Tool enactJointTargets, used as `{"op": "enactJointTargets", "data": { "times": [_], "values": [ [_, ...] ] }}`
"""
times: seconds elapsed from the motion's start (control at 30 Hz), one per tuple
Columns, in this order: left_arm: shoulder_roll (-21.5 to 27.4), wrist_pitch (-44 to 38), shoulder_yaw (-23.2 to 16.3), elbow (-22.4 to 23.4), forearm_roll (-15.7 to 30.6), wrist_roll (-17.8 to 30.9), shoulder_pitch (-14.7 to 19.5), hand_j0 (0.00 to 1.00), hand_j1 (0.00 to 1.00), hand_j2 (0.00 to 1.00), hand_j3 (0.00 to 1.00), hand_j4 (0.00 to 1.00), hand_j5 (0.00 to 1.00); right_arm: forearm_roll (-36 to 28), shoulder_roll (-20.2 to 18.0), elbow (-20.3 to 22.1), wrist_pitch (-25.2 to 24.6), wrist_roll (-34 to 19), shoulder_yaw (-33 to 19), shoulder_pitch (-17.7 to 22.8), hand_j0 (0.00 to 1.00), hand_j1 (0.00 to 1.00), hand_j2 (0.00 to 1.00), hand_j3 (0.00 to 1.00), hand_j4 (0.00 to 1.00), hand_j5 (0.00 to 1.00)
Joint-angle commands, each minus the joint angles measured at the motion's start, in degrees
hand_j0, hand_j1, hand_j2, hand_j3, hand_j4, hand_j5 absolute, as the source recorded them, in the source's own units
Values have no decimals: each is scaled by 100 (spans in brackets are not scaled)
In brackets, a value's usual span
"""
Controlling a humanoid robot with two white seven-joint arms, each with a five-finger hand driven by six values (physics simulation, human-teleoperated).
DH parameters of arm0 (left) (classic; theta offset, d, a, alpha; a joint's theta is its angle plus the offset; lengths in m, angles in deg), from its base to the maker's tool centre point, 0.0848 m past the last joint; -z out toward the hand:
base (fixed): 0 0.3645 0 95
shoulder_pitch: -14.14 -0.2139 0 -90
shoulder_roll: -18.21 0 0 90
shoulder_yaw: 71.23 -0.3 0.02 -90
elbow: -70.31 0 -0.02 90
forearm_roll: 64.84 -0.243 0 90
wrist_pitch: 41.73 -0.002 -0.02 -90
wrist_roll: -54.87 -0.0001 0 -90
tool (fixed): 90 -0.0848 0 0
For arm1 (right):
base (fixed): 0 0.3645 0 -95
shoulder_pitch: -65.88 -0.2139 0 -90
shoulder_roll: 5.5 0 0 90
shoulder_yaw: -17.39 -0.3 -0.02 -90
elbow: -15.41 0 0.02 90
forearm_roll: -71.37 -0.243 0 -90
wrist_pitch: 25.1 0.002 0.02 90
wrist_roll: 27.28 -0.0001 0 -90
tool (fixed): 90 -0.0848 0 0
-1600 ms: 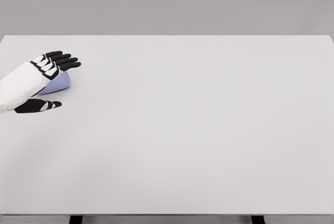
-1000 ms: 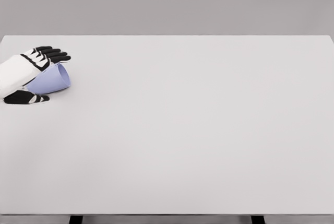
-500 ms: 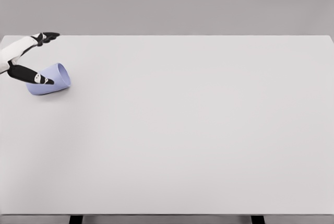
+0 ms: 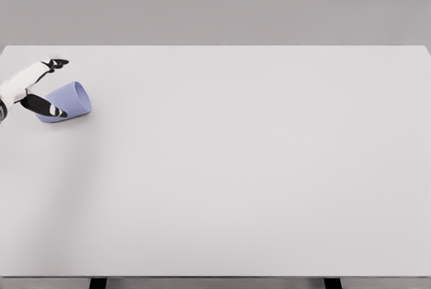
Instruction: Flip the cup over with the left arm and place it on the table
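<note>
**Cup lying on its side, hand at its base**

Cup (image 4: 65, 101) is lying on its side at the far left of the table (image 4: 256, 168), mouth facing right. The left hand (image 4: 30, 87) is reaching at its base, fingers spread wide, holding nothing. Grasping seems the step; next, closing around the body and turning it.

A white table (image 4: 256, 168) stands before a plain grey wall (image 4: 215, 3).
</note>
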Motion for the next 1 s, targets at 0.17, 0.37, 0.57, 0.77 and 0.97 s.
{"op": "enactJointTargets", "data": {
  "times": [0.17,0.37,0.57,0.77,0.97],
  "values": [
    [-106,39,-144,363,-62,-2,26,98,98,98,98,98,98,0,0,0,0,-1,0,0,100,100,100,100,100,100],
    [-194,39,-311,671,-71,-2,246,98,98,98,98,98,98,0,0,0,0,-1,0,0,100,100,100,100,100,100],
    [-361,39,-320,680,-396,-2,255,98,98,98,98,98,98,0,0,0,0,-1,0,0,100,100,100,100,100,100],
    [-449,48,-320,891,-572,-2,361,98,98,98,98,98,98,0,0,0,0,-1,0,0,100,100,100,100,100,100],
    [-484,101,-328,1075,-572,-2,448,97,97,97,97,97,97,0,0,0,0,-1,0,0,100,100,100,100,100,100]
  ]
}}
